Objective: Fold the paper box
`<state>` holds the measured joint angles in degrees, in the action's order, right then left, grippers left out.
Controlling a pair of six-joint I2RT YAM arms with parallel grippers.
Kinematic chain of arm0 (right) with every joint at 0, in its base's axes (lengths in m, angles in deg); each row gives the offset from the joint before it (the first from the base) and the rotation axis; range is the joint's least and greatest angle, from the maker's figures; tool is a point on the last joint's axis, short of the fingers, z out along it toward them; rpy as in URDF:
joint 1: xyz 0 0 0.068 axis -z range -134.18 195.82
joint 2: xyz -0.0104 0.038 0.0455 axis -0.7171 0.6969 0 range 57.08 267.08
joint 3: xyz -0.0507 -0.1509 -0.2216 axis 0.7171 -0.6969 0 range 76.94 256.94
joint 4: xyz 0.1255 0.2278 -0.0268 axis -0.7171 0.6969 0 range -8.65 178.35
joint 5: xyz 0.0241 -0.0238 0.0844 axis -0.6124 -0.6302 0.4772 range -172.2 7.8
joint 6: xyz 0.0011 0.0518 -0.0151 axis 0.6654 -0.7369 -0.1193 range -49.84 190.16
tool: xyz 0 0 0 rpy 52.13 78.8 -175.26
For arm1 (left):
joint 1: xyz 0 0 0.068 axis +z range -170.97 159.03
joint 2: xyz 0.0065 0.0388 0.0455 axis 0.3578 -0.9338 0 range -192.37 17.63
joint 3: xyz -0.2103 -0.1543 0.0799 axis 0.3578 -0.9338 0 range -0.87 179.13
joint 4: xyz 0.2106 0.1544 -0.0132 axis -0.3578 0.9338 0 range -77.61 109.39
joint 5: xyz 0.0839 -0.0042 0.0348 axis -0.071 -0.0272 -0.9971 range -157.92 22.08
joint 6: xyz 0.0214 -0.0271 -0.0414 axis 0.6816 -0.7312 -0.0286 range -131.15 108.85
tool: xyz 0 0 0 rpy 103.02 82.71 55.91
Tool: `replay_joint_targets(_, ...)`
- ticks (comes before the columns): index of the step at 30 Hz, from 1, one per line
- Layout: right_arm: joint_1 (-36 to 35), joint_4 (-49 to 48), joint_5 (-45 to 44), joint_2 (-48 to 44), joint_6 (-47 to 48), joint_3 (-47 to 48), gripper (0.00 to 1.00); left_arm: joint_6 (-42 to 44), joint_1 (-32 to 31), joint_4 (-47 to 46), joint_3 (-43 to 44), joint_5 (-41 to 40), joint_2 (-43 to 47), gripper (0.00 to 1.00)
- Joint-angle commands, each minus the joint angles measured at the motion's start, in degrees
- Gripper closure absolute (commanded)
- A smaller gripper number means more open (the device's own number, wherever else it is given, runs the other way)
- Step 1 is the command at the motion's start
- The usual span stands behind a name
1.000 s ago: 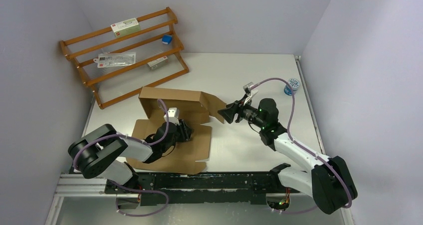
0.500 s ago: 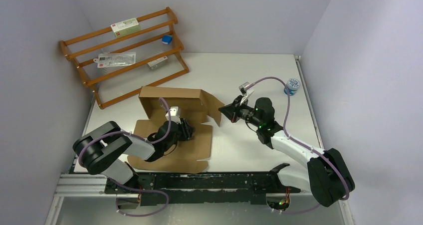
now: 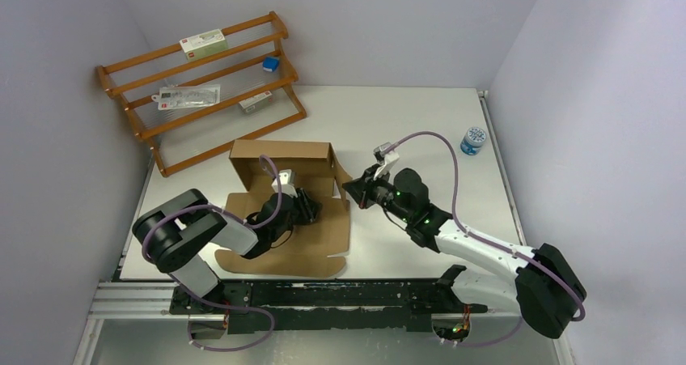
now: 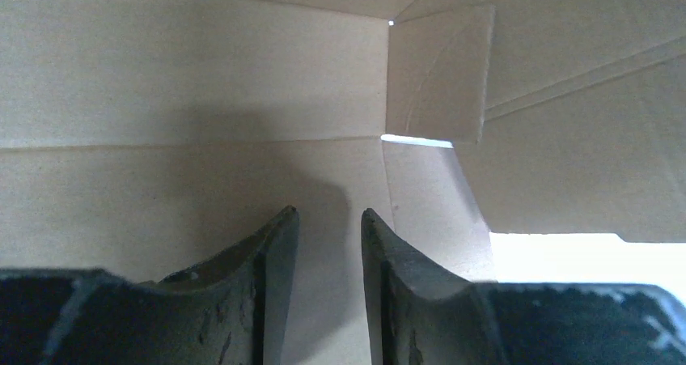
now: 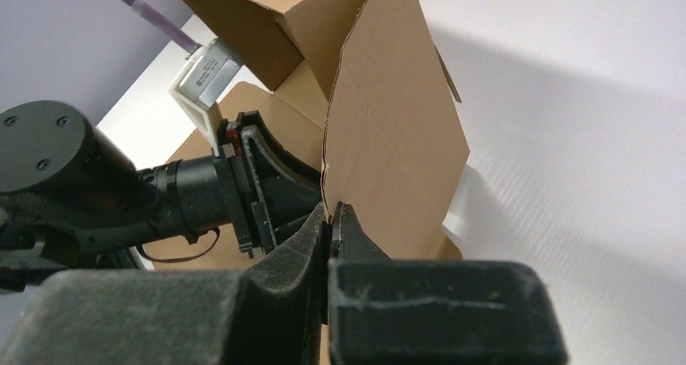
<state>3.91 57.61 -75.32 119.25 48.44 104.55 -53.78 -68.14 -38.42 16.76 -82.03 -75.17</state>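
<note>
The paper box [image 3: 319, 239] sat half folded on the left middle of the table [image 3: 404, 122]. The left gripper [image 4: 330, 215] lay inside it, fingers a little apart, holding nothing. The right gripper [image 5: 330, 211] pinched the box's right flap tight. A wooden rack [image 3: 146, 56] stood far left.

White table [image 3: 388, 114] – matte, walled in on the left, far and right sides. Three things sit on it. Wooden rack [image 3: 202, 86] at the far left corner, set at an angle, its foot rail on the tabletop. Brown cardboard box [image 3: 315, 248] left of middle, toward the near edge – bottom panel flat on the surface, back wall standing up, a side flap lifted off the table. Small blue-topped jar [image 3: 474, 139] upright by the right edge, well apart from the box. The rack is near the box's back wall, not touching.
</note>
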Motion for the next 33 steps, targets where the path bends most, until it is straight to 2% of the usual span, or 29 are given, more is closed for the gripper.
replay_joint_targets(1,-3.55,-1.47,-6.59,3.04,-5.62,0.15,0.98,-1.57,-1.22,2.94,0.77,2.46,-1.95,0.59)
replay_joint_targets(5,-5.26,-5.43,-9.16,6.31,-7.07,-0.21,0.94,-1.71,-1.91,1.37,0.21,2.23,-1.50,0.59)
replay_joint_targets(8,-6.43,-7.65,-7.92,7.99,-6.79,0.94,0.89,-0.85,-2.20,0.68,-0.17,1.87,-0.96,0.58)
replay_joint_targets(16,-6.69,-13.05,-2.53,11.06,-5.13,0.75,0.68,2.79,-2.51,-6.88,-2.75,1.68,-1.16,0.55)
replay_joint_targets(22,-6.69,-14.35,-2.93,12.45,-4.04,0.96,0.65,7.19,-3.16,-19.72,-8.64,1.83,0.30,0.42)
replay_joint_targets(33,-6.68,-15.51,-1.69,15.44,-4.31,2.61,0.65,15.10,-5.05,-29.47,-10.33,4.96,2.49,0.29)
